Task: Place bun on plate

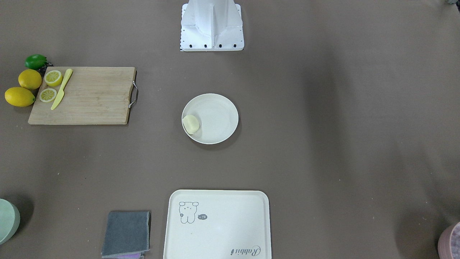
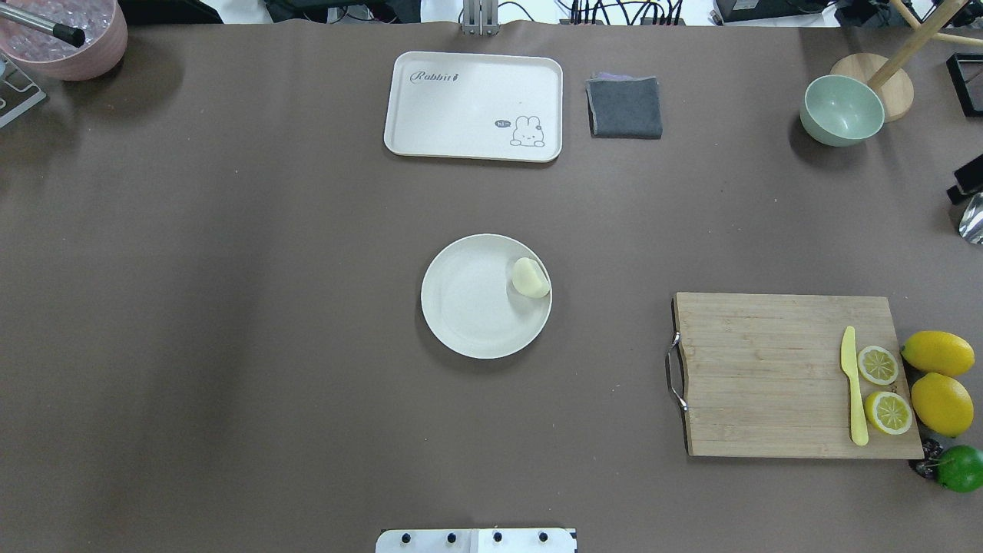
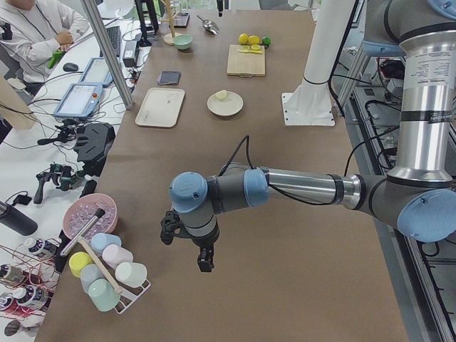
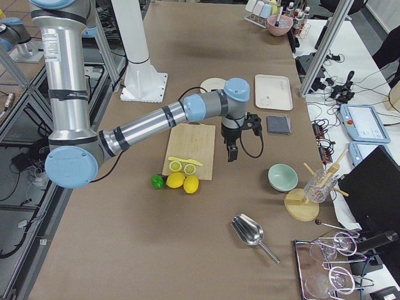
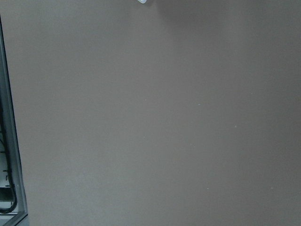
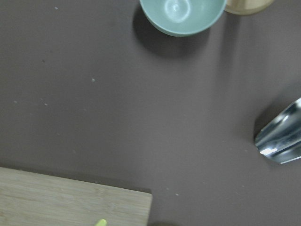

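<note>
The pale cream bun (image 1: 191, 124) lies inside the round off-white plate (image 1: 217, 115) at mid-table, against its rim on the robot's right side; the overhead view shows the same bun (image 2: 530, 277) and plate (image 2: 468, 303). Both arms are almost wholly out of the overhead and front views. My left gripper (image 3: 204, 265) hangs high over the table's left end, far from the plate (image 3: 226, 107). My right gripper (image 4: 231, 155) hangs above the table between the cutting board and the green bowl. Only the side views show them, so I cannot tell whether either is open or shut.
A wooden cutting board (image 2: 791, 376) with a yellow knife (image 2: 852, 384) and lemon halves sits right, with whole lemons (image 2: 938, 353) and a lime beside it. A cream tray (image 2: 474, 106), grey cloth (image 2: 624, 107), green bowl (image 2: 842, 110) and pink bowl (image 2: 73, 38) line the far edge.
</note>
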You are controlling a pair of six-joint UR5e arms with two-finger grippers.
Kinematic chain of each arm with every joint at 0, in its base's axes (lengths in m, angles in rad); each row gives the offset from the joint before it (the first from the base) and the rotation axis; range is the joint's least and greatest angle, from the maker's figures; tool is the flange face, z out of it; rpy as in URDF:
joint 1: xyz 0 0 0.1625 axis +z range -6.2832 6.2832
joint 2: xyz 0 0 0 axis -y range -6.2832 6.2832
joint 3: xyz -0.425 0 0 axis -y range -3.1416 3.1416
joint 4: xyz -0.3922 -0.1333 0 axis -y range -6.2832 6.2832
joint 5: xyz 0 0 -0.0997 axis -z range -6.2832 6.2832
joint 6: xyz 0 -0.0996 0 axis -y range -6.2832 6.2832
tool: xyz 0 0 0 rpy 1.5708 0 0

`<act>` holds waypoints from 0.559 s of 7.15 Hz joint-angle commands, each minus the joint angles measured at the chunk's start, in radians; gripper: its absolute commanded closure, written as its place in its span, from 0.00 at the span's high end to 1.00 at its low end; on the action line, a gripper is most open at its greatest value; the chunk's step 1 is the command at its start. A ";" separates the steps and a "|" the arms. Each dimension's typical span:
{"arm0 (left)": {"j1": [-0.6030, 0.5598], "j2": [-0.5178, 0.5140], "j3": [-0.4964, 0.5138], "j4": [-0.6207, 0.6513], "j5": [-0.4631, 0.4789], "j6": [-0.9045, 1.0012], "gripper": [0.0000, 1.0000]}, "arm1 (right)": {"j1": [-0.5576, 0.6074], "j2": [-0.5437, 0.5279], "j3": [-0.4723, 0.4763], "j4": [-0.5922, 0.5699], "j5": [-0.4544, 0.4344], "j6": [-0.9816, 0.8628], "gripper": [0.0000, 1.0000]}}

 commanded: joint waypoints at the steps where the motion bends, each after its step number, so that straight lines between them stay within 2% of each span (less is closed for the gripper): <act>1: 0.002 -0.001 -0.001 -0.002 -0.009 -0.012 0.98 | 0.130 -0.089 -0.092 -0.005 0.011 -0.267 1.00; 4: 0.002 0.001 -0.001 -0.003 -0.009 -0.010 0.98 | 0.196 -0.139 -0.125 -0.025 0.006 -0.274 1.00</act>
